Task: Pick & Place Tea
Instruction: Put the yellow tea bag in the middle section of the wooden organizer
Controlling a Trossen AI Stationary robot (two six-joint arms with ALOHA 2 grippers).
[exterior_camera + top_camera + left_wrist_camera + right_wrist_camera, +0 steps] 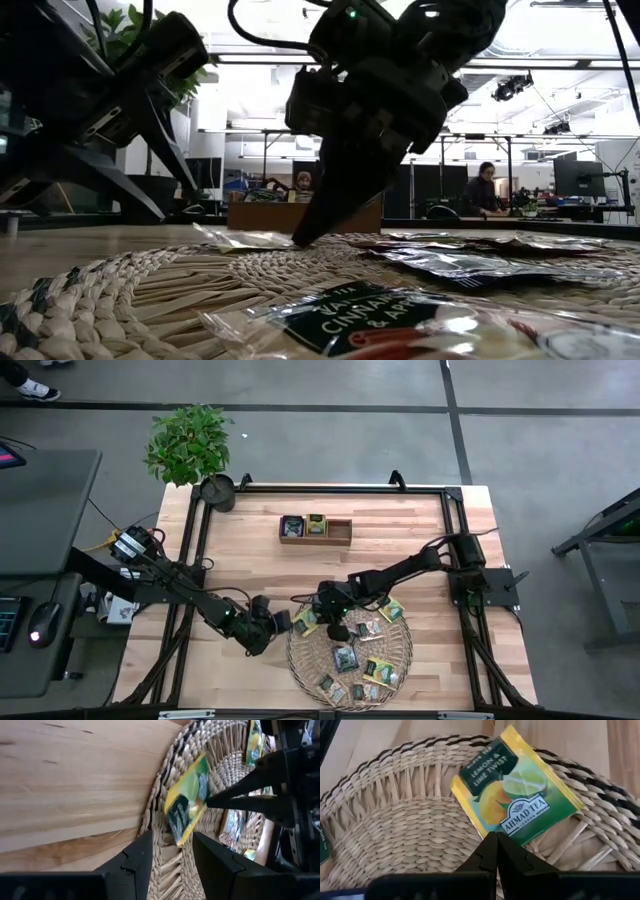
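- Where the round woven tray [398,658] meets the bare wood at its rim nearest the left arm, one tea sachet [516,787] held tilted over the weave by the right claw: flat square, yellow border, green face with lemon and lime artwork, dark band reading "Lemon & Lime Twist", "Ahmad Tea" label beneath.
- Right claw [496,840] fully closed, tips pressed together with the sachet's edge gripped between them.
- Left claw [172,851] partly open, empty, low over the tray's rim just beside the same sachet.
- Other sachets [377,672] scattered flat across the tray in green, yellow and dark wrappers.
- Wooden box [338,532] farther back on the desk [250,550], a few sachets in its compartments.
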